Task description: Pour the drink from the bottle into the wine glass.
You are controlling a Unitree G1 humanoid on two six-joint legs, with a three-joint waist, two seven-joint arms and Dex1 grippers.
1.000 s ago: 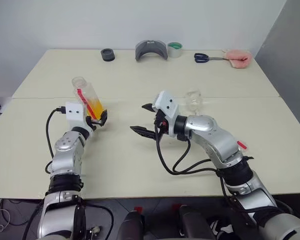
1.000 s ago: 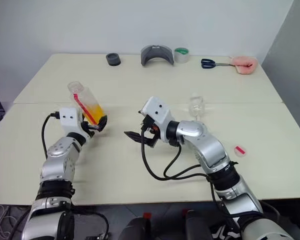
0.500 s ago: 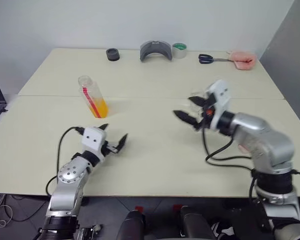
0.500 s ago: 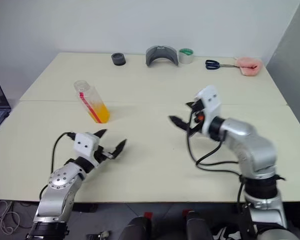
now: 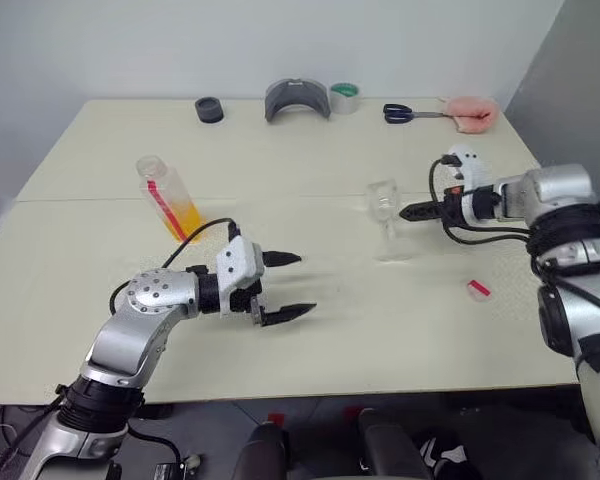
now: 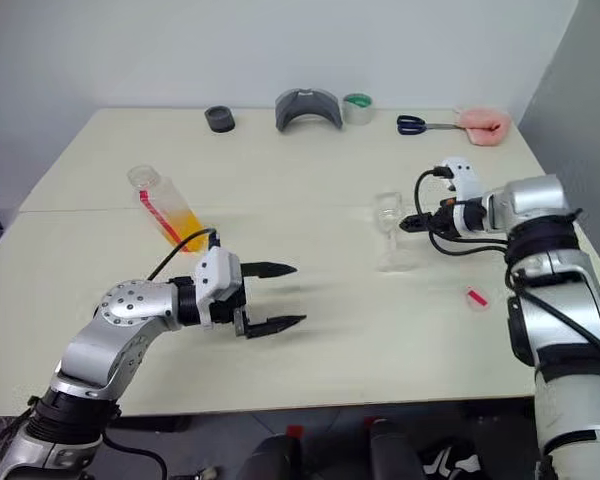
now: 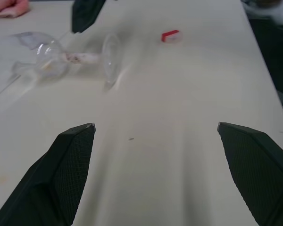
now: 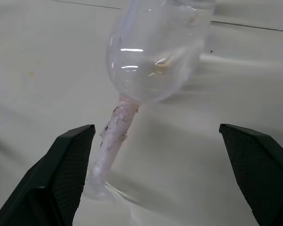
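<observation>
The left gripper [image 5: 285, 286] has let go of the bottle [image 5: 167, 197], which now stands left of the wine glass [image 5: 385, 205], while the right gripper [image 5: 417, 212], jaws apart like the left's, has moved just beside the glass, so pouring is not started.

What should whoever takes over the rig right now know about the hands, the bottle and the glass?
Left hand: open, empty, low over the table's near middle.
Right hand: open, beside the wine glass, not gripping it.
Bottle: uncapped, on the table at left, orange drink inside.
Red cap: on the table near the right arm.
Done: cap off. Left: pour; the glass is empty.
</observation>
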